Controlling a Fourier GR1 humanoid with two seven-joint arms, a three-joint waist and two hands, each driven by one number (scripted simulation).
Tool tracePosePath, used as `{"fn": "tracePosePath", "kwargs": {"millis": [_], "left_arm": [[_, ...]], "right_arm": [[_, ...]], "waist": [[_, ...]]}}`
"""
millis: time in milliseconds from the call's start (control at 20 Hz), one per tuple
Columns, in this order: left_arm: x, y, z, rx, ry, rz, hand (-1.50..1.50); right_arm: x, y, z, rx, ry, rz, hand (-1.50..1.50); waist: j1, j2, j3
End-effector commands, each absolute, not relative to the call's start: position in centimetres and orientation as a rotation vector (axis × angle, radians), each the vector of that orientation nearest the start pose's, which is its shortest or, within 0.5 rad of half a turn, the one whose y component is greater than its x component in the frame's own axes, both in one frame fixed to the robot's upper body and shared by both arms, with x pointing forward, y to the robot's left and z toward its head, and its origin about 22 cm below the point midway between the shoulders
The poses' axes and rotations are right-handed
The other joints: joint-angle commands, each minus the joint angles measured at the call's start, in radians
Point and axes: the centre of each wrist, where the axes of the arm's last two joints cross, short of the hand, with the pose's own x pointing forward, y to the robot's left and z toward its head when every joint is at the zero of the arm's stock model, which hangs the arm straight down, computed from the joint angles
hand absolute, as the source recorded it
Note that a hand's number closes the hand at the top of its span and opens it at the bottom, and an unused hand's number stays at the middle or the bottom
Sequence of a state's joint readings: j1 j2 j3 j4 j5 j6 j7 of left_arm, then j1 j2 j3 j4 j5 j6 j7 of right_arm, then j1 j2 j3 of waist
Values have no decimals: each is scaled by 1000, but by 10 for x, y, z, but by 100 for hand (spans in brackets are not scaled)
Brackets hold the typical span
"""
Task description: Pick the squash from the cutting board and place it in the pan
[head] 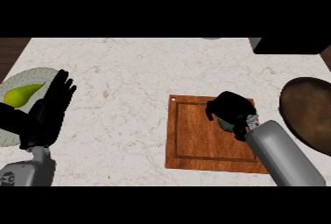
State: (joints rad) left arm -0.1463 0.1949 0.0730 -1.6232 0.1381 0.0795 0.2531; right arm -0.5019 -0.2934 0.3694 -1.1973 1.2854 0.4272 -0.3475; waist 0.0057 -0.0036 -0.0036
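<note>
1. My right hand (230, 106) curls over the squash (226, 124), which sits on the cutting board (194, 140).
2. Mostly hidden squash: it could roll free during lifting.
3. Pan (309, 113) lies right of the board; its rim could catch the squash.
4. Left hand (53, 103) rests open, far left of the board.

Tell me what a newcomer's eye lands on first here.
The right hand curled over a greenish squash on the wooden cutting board at centre. At the right edge sits the dark pan. At left the open left hand rests beside a plate holding a yellow-green fruit.
</note>
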Motion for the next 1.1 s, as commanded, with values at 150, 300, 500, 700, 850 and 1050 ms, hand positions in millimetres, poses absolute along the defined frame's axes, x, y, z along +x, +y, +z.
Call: {"fn": "tracePosePath", "kwargs": {"millis": [150,300,500,700,850,1050], "left_arm": [[289,256,61,93,-1513,25,0],[275,259,46,108,-1510,46,0],[278,273,65,94,-1496,37,0],[275,273,51,103,-1510,49,0],[267,293,55,145,-1493,74,0],[265,292,61,167,-1505,98,0]], "right_arm": [[341,-185,18,-501,-1316,2027,150],[344,-188,28,-472,-1325,2004,150],[356,-195,51,-537,-1440,1911,150],[323,-197,51,-703,-1425,1674,150],[304,-215,39,-834,-1212,1439,150],[277,-207,81,-1101,-1290,1231,150]], "waist": [[-4,5,4],[-3,4,4],[-1,3,4],[-28,-3,3],[-66,-18,2],[-70,-24,2]]}}
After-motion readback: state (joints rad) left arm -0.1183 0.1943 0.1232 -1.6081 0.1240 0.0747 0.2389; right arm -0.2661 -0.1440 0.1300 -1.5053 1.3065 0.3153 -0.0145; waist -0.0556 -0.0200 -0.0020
